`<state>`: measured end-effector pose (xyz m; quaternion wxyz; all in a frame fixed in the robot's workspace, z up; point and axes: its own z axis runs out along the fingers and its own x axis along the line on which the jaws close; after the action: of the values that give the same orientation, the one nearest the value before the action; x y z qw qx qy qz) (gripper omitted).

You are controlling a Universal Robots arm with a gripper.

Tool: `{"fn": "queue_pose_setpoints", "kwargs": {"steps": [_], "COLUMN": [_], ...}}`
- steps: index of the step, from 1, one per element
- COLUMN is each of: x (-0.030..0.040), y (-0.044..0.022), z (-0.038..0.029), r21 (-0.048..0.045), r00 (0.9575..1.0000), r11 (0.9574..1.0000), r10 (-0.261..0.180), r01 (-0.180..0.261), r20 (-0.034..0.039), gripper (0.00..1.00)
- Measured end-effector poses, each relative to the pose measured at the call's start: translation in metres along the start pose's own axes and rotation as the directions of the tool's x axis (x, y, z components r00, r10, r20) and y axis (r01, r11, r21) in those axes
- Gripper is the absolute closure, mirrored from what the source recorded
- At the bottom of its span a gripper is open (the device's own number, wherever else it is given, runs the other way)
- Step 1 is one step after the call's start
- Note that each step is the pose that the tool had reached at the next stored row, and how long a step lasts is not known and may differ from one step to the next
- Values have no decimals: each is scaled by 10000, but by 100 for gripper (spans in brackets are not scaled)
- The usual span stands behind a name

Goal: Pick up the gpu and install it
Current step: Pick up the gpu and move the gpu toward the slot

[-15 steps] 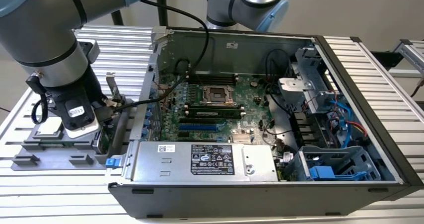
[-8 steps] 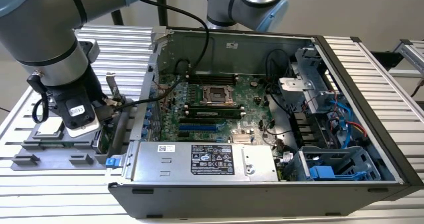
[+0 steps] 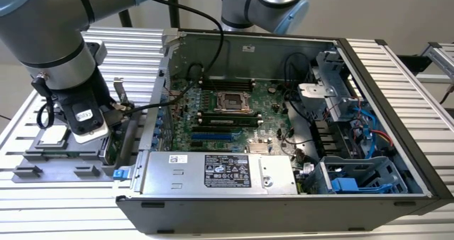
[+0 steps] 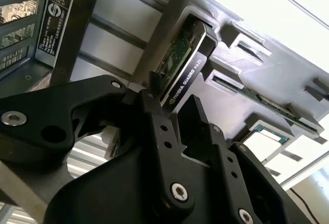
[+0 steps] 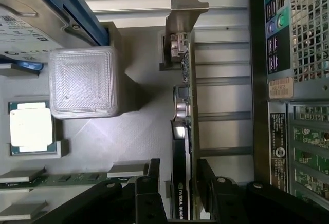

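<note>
The gpu (image 5: 181, 131) is stood on its edge in the grey holder (image 5: 133, 131), at the holder's edge nearest the case (image 3: 284, 213). The gripper (image 5: 178, 166) is placed over it, with one finger on each side. The fingers are spread, and a small gap is seen between them and the card, so nothing is gripped. The gpu is not yet lifted. No card is seen fitted in the board (image 3: 273, 99), so the lift and the fitting are left.
</note>
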<state>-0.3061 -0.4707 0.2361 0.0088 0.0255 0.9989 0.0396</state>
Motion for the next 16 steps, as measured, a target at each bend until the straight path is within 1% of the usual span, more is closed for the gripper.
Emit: {"fn": "queue_pose_setpoints", "kwargs": {"steps": [7, 8, 16], "x": [5, 6, 12], "y": [0, 0, 0], "z": [-1, -1, -1], "r21": [-1, -1, -3], "r00": [9999, 9999, 9997], "r11": [9999, 9999, 9997], "r10": [-105, -119, -238], "r01": [105, 119, 238], "r20": [-10, -10, -20], "gripper": [0, 100, 100]}}
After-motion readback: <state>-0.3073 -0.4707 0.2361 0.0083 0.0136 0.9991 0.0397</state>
